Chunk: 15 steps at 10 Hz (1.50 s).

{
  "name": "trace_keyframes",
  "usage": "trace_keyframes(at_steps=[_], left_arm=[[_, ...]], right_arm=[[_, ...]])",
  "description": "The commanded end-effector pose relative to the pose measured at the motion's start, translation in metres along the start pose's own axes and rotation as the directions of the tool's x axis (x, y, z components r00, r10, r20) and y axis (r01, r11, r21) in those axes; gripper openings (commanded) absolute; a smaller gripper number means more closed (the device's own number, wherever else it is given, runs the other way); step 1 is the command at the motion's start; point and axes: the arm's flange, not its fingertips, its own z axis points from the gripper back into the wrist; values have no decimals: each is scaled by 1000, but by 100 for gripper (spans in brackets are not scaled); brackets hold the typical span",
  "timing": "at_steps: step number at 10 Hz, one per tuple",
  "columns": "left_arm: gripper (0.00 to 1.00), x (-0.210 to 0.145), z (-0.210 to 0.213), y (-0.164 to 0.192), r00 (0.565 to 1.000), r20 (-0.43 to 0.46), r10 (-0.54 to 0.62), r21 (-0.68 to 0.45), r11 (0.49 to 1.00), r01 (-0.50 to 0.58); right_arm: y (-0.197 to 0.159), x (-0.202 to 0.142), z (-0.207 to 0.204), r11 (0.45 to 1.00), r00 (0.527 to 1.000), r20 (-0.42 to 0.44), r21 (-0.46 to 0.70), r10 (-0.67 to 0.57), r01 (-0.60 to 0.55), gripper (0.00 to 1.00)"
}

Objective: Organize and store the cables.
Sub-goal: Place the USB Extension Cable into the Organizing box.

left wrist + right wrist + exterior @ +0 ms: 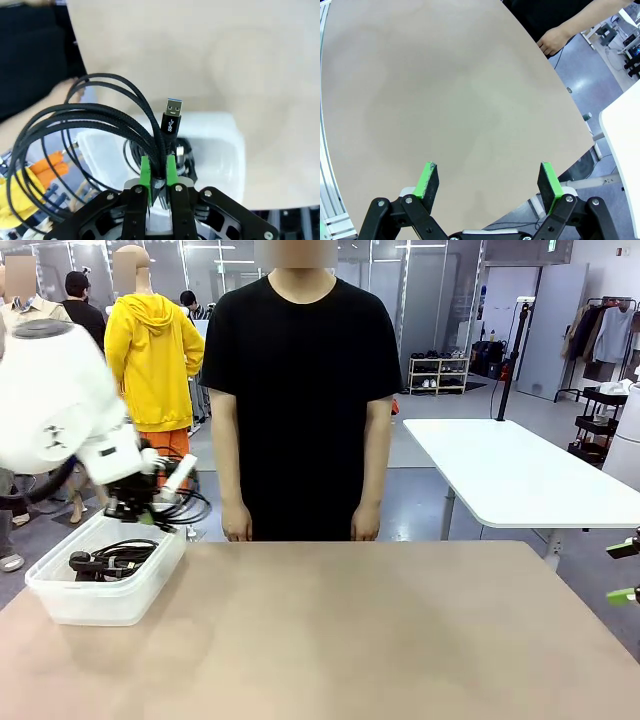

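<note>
My left gripper (152, 508) hangs over the far end of a clear plastic box (60, 605) at the table's left edge. It is shut on a coiled black cable (90, 125), whose loops fan out above the green pads (145, 172) and whose USB plug (171, 117) sticks up. The same coil (185, 507) dangles beside the gripper in the front view. Another black cable (110, 558) lies inside the box, also seen under the held coil (182, 152). At the table's right edge my right gripper (489, 180) stands open above bare tabletop, its green tips (622, 570) just showing.
A person in a black shirt (300, 380) stands at the far side of the table, hands (237, 530) hanging at the edge. The tan tabletop (380, 640) is bare from the box to the right edge. A white table (520, 470) stands behind at the right.
</note>
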Motion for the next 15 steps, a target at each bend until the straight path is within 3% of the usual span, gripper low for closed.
trace_keyframes(at_steps=[1,4,7,13,15], left_arm=[[14,-35,-5,-4,999,33,12,9,1000,-13],[14,-101,-42,1,997,-15,79,-13,997,-79],[14,-132,-81,6,991,-18,132,-74,988,-133],[14,-126,-119,6,988,50,147,-144,980,-138],[40,-121,-122,3,990,-9,140,-182,973,-140]], right_arm=[[-2,-2,-2,1000,1000,18,-5,14,-14,100],[-2,-2,-2,1000,1000,18,-5,14,-14,100],[-2,-2,-2,1000,1000,18,-5,14,-14,100],[-2,-2,-2,1000,1000,18,-5,14,-14,100],[-2,-2,-2,1000,1000,18,-5,14,-14,100]])
